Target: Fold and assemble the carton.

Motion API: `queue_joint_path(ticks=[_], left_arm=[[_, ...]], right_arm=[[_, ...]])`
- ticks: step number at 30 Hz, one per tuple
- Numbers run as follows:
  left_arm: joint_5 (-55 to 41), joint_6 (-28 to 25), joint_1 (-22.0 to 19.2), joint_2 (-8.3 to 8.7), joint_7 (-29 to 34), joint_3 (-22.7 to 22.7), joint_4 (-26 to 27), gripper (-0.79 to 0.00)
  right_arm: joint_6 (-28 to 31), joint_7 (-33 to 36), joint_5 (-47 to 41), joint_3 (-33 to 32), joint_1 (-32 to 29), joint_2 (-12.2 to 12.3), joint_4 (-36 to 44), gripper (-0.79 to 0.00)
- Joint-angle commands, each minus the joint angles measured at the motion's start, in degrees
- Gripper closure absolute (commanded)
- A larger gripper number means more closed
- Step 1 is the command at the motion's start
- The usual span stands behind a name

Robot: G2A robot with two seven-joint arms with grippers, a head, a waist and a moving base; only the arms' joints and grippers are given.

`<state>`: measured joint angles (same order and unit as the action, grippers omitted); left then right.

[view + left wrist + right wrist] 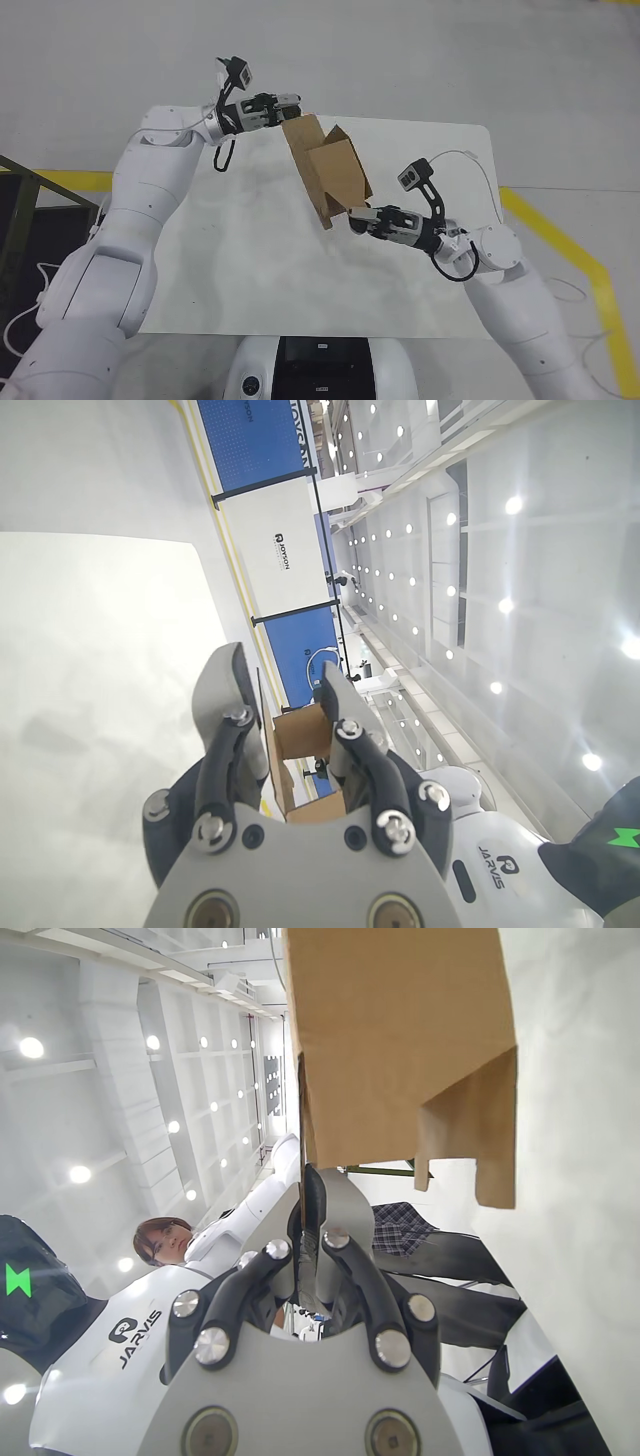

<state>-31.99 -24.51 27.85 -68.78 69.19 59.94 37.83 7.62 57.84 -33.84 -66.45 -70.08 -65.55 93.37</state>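
My right gripper (306, 1200) pinches the brown cardboard carton (400, 1028); my left gripper (282, 672) gapes wide. A flap (302, 735) stands between its fingers (225, 690).

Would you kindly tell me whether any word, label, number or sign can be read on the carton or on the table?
Carton: none; the brown faces that show are plain, with no label or number.
Table: none; its white top bears no print or sign.
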Motion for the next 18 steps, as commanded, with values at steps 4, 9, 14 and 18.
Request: queue_joint_path(ticks=[4, 9, 14, 18], left_arm=[[0.63, 0.53, 0.10, 0.84, 2.29, 1.50, -0.95, -0.785], [3.95, 3.05, -0.29, 1.73, 5.98, 1.68, -1.91, -0.785], [3.62, 6.03, -0.29, 1.93, 11.36, 1.46, -2.90, -0.785], [1.89, 8.05, -0.35, 1.80, 17.92, 1.04, -3.76, -0.785]], right_arm=[[0.55, 2.29, 0.50, -0.56, 0.40, 0.21, -0.02, 0.000], [1.88, 7.27, 1.39, -0.77, 2.03, 0.45, -0.71, 0.000], [3.12, 11.16, 0.66, -1.06, 3.73, 0.59, -1.62, 0.000], [3.45, 12.95, -0.33, -1.24, 4.89, 0.64, -2.55, 0.000]])
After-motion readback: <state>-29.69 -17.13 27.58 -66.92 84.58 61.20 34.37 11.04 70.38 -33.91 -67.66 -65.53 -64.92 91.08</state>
